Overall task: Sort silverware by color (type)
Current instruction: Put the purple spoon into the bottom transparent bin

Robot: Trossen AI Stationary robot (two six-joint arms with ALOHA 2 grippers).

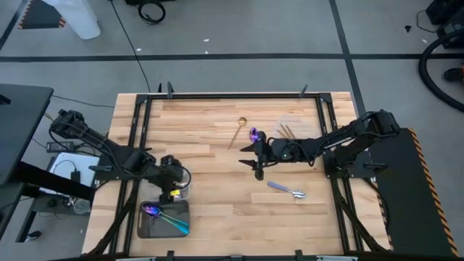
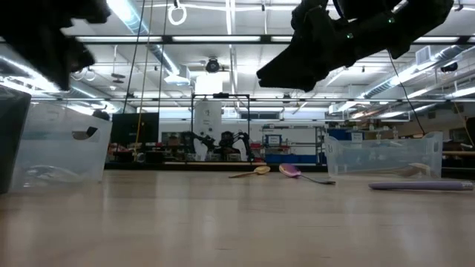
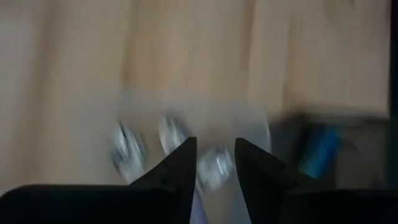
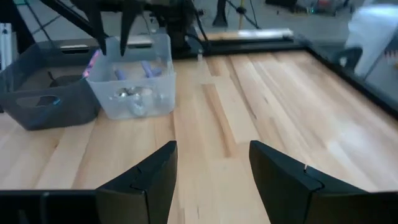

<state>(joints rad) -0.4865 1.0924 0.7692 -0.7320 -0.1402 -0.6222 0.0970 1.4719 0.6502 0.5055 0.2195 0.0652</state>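
**Left gripper over the clear bin, right gripper spread above the mid-table cutlery**

From above, the left gripper [image 1: 174, 190] hung over a clear tray [image 1: 181, 190] just beyond the dark grey tray [image 1: 145, 225], where an iridescent spoon with a teal handle [image 1: 165, 217] lay. The right gripper [image 1: 258, 156] hovered near the table's middle, beside a purple spoon [image 1: 254, 134]. A gold spoon [image 1: 238, 129] lay just beyond that, thin gold pieces [image 1: 288, 131] lay towards the right arm, and a silver spoon [image 1: 287, 190] lay apart on the near side.

At table height, the gold spoon [image 2: 252, 172] and purple spoon [image 2: 293, 171] lay side by side in the distance, with the silver spoon [image 2: 419, 185] off to the right. A second clear tray [image 2: 382, 156] stood behind it.

Through the left wrist camera, the fingers [image 3: 177, 171] stood a little apart with nothing between them. Below them lay blurred silvery shapes, probably spoons inside the clear tray [image 3: 249, 118].

Through the right wrist camera, the fingers [image 4: 155, 171] were spread wide and empty over bare wood. Across the table, the clear tray [image 4: 134, 87] held silvery and lavender pieces [image 4: 134, 99], touching the grey tray [image 4: 43, 99].
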